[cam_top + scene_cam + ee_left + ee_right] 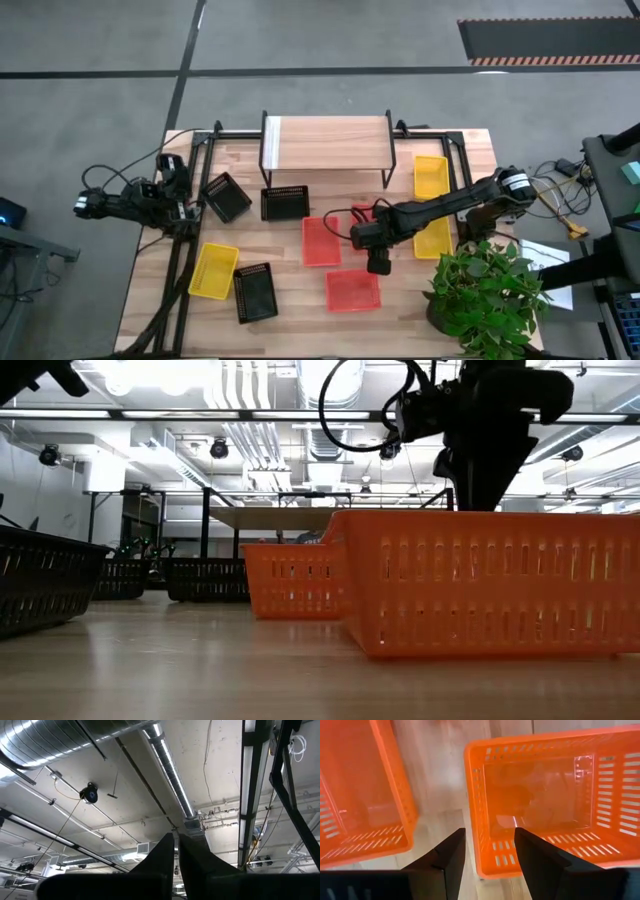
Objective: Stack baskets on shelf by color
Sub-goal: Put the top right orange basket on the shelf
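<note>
Three red-orange baskets lie on the table: one near the front (352, 290), one beside it (320, 242), one partly under my right arm (360, 214). Yellow baskets (431, 176), (432, 240), (214, 270) and black baskets (227, 196), (284, 203), (255, 292) are scattered around. The shelf (325, 140) stands at the far edge with nothing on its top. My right gripper (487, 852) is open above the red-orange basket (545, 795) partly under my right arm, one finger over its inside and one outside its end wall (476, 820). My left gripper (176, 852) is shut, pointing at the ceiling, at the table's left edge (130, 203).
A potted plant (490, 295) stands at the table's near right corner, close to my right arm. Black frame rails (180, 250) run along the left side. Bare wood (300, 320) lies between the baskets at the front.
</note>
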